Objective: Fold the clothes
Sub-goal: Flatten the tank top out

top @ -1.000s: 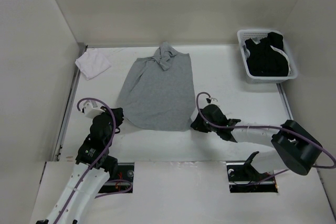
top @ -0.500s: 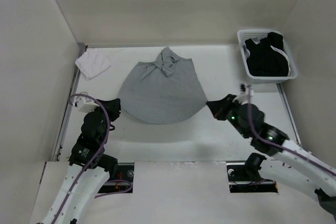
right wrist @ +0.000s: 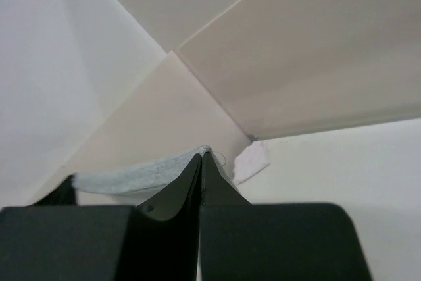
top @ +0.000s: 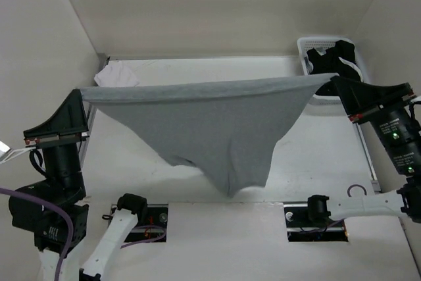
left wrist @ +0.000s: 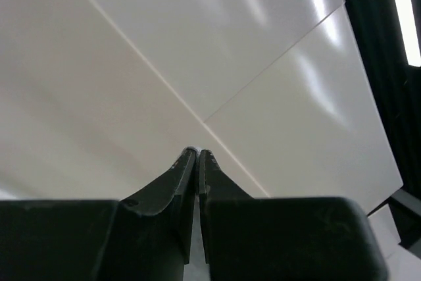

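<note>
The clothes, a light grey tank top [top: 210, 123], hang in the air above the table, stretched wide by one edge between both arms. The rest sags to a point near the front. My left gripper [top: 80, 93] is raised at the left, shut on one end of that edge. In the left wrist view its tips [left wrist: 197, 151] pinch only a sliver of grey. My right gripper [top: 333, 78] is raised at the right, shut on the other end. In the right wrist view the grey fabric [right wrist: 131, 177] runs left from the closed tips [right wrist: 202, 153].
A white basket [top: 304, 47] at the back right holds a black garment [top: 342, 54] with white trim. A small white cloth [top: 115, 76] lies at the back left corner, partly behind the stretched fabric, and also shows as the white cloth [right wrist: 251, 161] in the right wrist view. White walls enclose the table.
Both arms rose from the table and moved apart, lifting the tank top off the surface by its edge. The right gripper closed on the fabric. The garment went from lying flat to hanging stretched.
</note>
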{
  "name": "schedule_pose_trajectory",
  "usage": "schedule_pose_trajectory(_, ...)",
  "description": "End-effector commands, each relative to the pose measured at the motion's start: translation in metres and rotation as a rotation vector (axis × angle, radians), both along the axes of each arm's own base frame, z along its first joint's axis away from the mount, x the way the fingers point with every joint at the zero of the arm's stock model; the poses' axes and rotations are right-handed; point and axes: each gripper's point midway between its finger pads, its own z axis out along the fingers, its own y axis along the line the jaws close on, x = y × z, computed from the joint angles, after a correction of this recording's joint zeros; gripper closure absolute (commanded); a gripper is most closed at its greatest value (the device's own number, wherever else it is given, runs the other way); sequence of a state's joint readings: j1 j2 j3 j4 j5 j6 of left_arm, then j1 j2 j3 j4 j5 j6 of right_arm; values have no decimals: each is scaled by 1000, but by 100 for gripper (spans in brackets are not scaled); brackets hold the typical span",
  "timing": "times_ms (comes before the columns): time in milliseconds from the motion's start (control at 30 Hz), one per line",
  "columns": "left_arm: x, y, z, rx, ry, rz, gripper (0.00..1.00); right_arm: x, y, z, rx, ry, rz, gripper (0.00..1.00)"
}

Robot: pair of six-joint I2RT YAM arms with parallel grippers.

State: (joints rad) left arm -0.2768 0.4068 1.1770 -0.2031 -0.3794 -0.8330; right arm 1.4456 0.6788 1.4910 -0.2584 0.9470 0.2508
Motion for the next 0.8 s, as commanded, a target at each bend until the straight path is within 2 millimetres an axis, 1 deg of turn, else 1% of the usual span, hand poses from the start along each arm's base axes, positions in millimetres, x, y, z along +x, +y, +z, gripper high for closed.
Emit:
schedule_pose_trajectory(0,19,7,10,12,14,79,98,21,12,10,-200,-72,-205,100)
schedule_pose_trajectory(33,31,7,3,19,42,93,98,29,16,17,-227,-106,-257,100)
schedule_pose_trajectory(67,46,5,-5,22,77,103,98,35,20,17,-249,-119,-285,100)
schedule_pose_trajectory(100,63,4,-16,29,114,113,98,45,28,18,-282,-136,-315,100)
schedule_pose_trajectory(133,82,3,-27,37,153,131,98,60,34,16,-317,-148,-353,100)
schedule_pose_trajectory(167,103,2,-39,41,193,143,98,79,43,12,-350,-149,-369,100)
schedule_pose_trajectory(233,141,2,-61,45,263,173,98,122,66,-7,-390,-102,-325,100)
schedule_pose_trajectory(300,177,5,-79,51,323,203,98,177,76,-31,-393,-28,-273,100)
schedule_pose_trajectory(367,209,4,-84,54,350,211,98,224,77,-45,-372,7,-249,100)
schedule_pose_trajectory(433,234,2,-77,56,356,212,98,263,74,-48,-377,27,-270,100)
schedule_pose_trajectory(467,244,1,-69,61,351,214,98,277,74,-46,-380,36,-274,100)
schedule_pose_trajectory(533,259,0,-48,64,327,214,98,295,74,-33,-387,36,-288,100)
schedule_pose_trajectory(567,263,0,-37,67,311,210,98,300,73,-25,-383,30,-293,100)
schedule_pose_trajectory(600,265,0,-28,69,296,209,98,305,67,-14,-378,20,-307,100)
schedule_pose_trajectory(667,265,4,-6,72,255,215,98,307,62,8,-367,-9,-312,100)
schedule_pose_trajectory(767,258,11,21,74,206,227,98,298,58,38,-346,-52,-315,100)
